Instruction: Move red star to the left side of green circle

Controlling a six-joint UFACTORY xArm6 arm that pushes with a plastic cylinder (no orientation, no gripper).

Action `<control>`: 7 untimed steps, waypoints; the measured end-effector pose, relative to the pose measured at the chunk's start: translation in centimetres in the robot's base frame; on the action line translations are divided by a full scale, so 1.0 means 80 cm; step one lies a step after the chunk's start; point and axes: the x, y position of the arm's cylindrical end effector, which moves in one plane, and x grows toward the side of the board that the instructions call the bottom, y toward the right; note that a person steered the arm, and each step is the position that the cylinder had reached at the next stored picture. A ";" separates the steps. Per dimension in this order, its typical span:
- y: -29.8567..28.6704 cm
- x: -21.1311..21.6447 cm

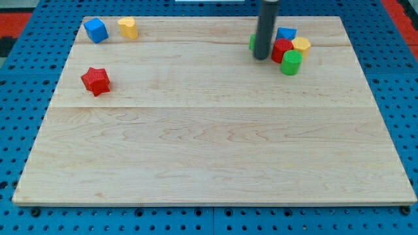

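Observation:
The red star (95,81) lies at the view's left on the wooden board (209,150). The green circle (291,63) sits at the view's upper right, in a cluster of blocks. My tip (261,57) rests on the board just left of that cluster, about a block's width left of the green circle and far to the right of the red star. The rod hides most of another green block (252,42) behind it.
The cluster also holds a red block (281,49), a yellow block (301,45) and a blue block (286,33). A blue cube (96,30) and a yellow block (128,28) sit at the view's upper left.

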 end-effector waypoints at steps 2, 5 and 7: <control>-0.213 0.159; -0.315 0.078; -0.289 0.086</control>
